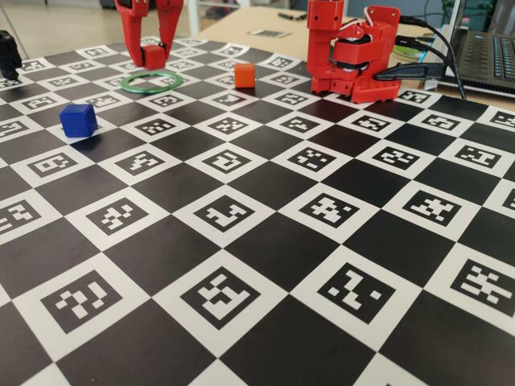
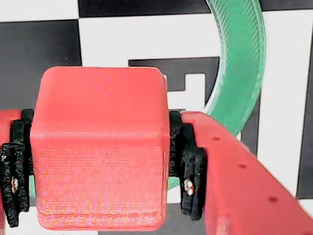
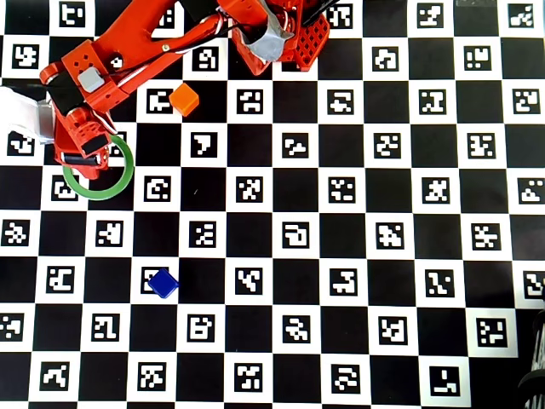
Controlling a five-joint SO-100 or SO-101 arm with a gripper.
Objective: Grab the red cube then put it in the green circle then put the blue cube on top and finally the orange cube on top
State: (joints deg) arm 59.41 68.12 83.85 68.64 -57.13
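Observation:
My gripper [image 2: 98, 169] is shut on the red cube [image 2: 98, 147], which fills the wrist view between the black pads [image 2: 188, 161]. The green circle [image 2: 239, 63] curves to the right of the cube and passes under it. In the fixed view the gripper [image 1: 153, 56] holds the red cube [image 1: 153, 55] at the far edge of the green circle [image 1: 153, 81]. From overhead the gripper [image 3: 83, 158] covers the cube over the upper left part of the green circle [image 3: 98, 198]. The blue cube [image 1: 78, 119] [image 3: 162, 282] and the orange cube [image 1: 245, 75] [image 3: 183, 100] sit apart on the board.
The red arm base [image 1: 354, 56] [image 3: 272, 34] stands at the board's far edge. A laptop [image 1: 487, 56] and cables lie beyond it at the right. A black object [image 1: 8, 52] is at the far left.

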